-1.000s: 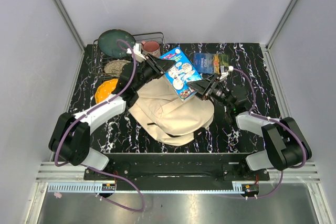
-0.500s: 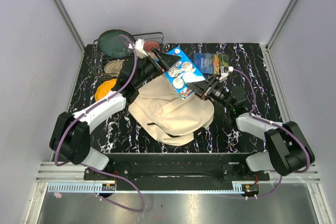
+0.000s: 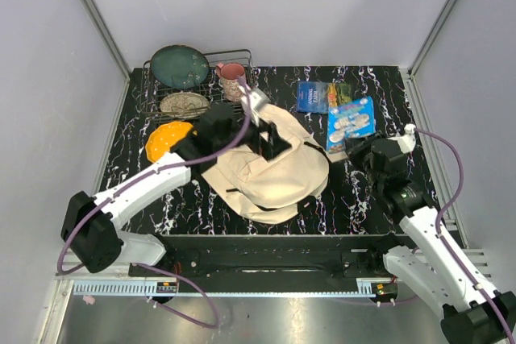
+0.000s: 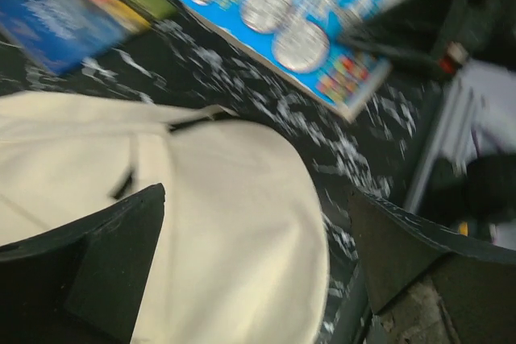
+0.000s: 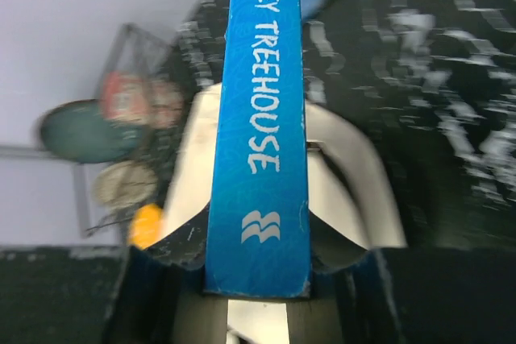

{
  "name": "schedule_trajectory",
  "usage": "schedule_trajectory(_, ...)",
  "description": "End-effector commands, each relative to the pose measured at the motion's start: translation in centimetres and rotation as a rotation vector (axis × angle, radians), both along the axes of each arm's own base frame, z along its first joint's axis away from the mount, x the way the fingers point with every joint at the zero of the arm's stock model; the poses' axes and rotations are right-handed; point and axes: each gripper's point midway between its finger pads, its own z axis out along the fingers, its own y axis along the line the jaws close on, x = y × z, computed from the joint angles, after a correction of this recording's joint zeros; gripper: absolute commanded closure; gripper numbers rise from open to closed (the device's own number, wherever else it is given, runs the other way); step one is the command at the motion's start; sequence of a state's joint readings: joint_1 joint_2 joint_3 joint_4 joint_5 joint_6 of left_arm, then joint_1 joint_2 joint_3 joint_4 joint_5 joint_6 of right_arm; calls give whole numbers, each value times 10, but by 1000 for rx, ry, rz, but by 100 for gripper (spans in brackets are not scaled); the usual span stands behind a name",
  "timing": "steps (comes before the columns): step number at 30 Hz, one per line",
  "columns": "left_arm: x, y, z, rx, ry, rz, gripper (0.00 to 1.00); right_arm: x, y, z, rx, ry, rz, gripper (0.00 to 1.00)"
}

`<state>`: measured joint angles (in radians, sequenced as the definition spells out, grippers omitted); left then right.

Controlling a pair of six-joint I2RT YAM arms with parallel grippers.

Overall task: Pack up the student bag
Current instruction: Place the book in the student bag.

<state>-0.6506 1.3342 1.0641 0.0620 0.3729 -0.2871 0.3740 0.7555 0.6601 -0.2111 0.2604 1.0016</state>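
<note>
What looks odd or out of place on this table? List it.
The blue Treehouse book is pinched in the right gripper, apparently lifted, beside the student bag rather than in it. The bag lies slumped and creased under the open left gripper. Nothing looks spilled or damaged.

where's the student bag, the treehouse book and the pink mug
student bag (image 3: pixel 278 181), top view, bare cream fabric
treehouse book (image 5: pixel 258 118), right wrist view, middle of its spine
pink mug (image 3: pixel 230 72), top view, its rim

Blue book (image 5: pixel 258 118) spine title cut off; green plate (image 5: pixel 81 130) blurred.
</note>
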Motion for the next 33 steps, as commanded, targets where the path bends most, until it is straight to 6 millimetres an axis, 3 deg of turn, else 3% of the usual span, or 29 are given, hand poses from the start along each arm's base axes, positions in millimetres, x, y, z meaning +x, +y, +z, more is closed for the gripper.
schedule_trajectory(1,-61,-30,-45,240,-121,-209,1,-19,-57,-9,-190,100,-227,100)
schedule_trajectory(2,-69,-38,-57,269,-104,-243,1,-22,-61,-8,-201,111,-239,100)
schedule_trajectory(6,-96,-68,-74,364,-129,-347,1,-29,-72,-2,-221,108,-281,100)
schedule_trajectory(8,-102,-73,-92,429,-102,-377,1,-32,-77,5,-217,93,-300,100)
schedule_trajectory(9,-106,-79,-91,436,-110,-392,1,-35,-78,7,-213,86,-301,100)
schedule_trajectory(11,-106,-82,-109,494,-85,-405,1,-40,-81,14,-206,63,-309,100)
schedule_trajectory(13,-109,-86,-114,526,-65,-420,1,-43,-84,17,-201,54,-316,99)
schedule_trajectory(14,-108,-88,-126,551,-32,-419,1,-45,-85,17,-202,57,-318,99)
schedule_trajectory(15,-106,-94,-123,547,-18,-410,1,-47,-86,19,-198,49,-320,99)
schedule_trajectory(20,-103,-97,-146,611,56,-385,1,-53,-86,14,-186,58,-316,98)
schedule_trajectory(26,-91,-98,-157,654,54,-324,1,-57,-84,11,-159,57,-307,97)
schedule_trajectory(31,-84,-99,-164,689,65,-292,15,-56,-83,10,-160,61,-302,96)
schedule_trajectory(33,-81,-101,-167,699,68,-288,25,-55,-82,11,-159,61,-299,95)
